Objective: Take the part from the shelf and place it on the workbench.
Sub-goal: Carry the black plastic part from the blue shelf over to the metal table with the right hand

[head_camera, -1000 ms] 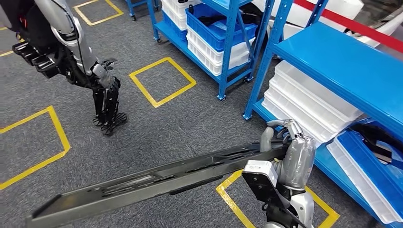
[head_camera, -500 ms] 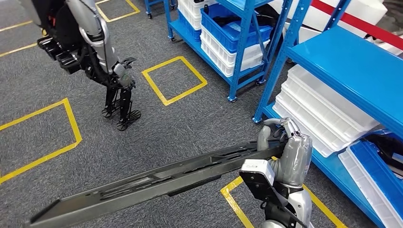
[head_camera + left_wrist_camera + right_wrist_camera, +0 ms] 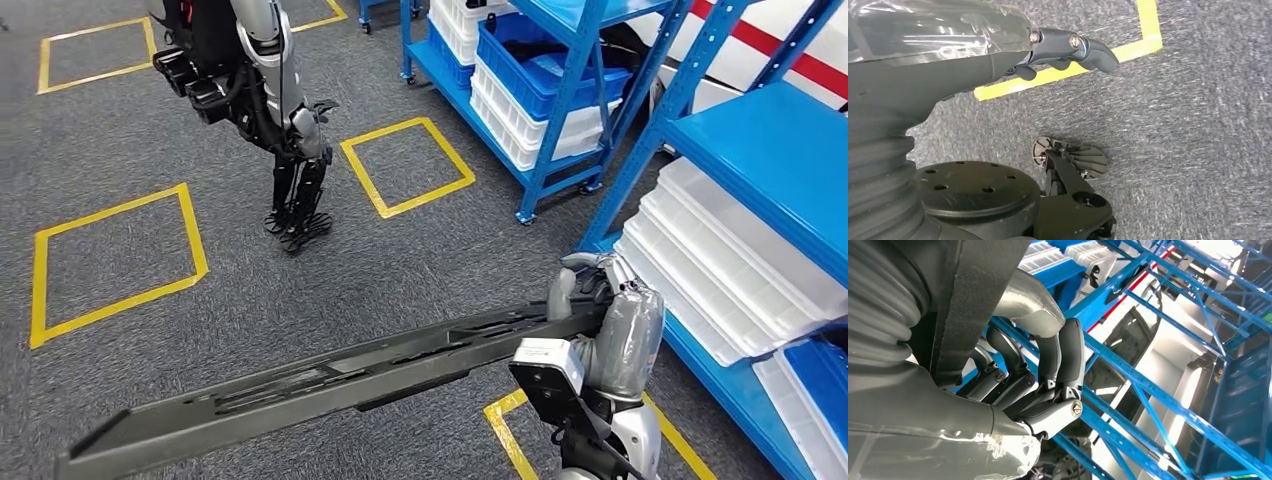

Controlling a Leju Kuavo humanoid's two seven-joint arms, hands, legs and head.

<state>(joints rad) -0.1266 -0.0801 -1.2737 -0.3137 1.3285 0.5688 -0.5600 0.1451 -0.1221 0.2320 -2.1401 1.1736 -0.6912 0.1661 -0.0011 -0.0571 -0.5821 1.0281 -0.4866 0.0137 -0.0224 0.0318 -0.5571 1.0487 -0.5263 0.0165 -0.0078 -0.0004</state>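
Note:
The part (image 3: 330, 385) is a long, flat, dark grey plastic strip with cut-outs. It stretches across the lower head view, from the right out to the bottom left corner, above the floor. My right hand (image 3: 608, 315) grips it at its right end, fingers wrapped over the top edge. In the right wrist view the fingers (image 3: 1048, 380) curl around the dark part (image 3: 978, 300). My left hand (image 3: 305, 125) hangs at my side and holds nothing; in the left wrist view its fingers (image 3: 1073, 47) lie loosely extended above the carpet.
A blue shelf (image 3: 780, 150) with stacked white trays (image 3: 740, 260) stands close on the right. Another blue rack (image 3: 545, 160) with white crates and a blue bin (image 3: 535, 55) stands farther back. Yellow tape squares (image 3: 405, 165) mark the grey carpet (image 3: 200, 330).
The whole picture has shifted: my view has turned, so the shelves slide right and the floor squares move rightward. The part stays in my right hand's grip, in the same pose.

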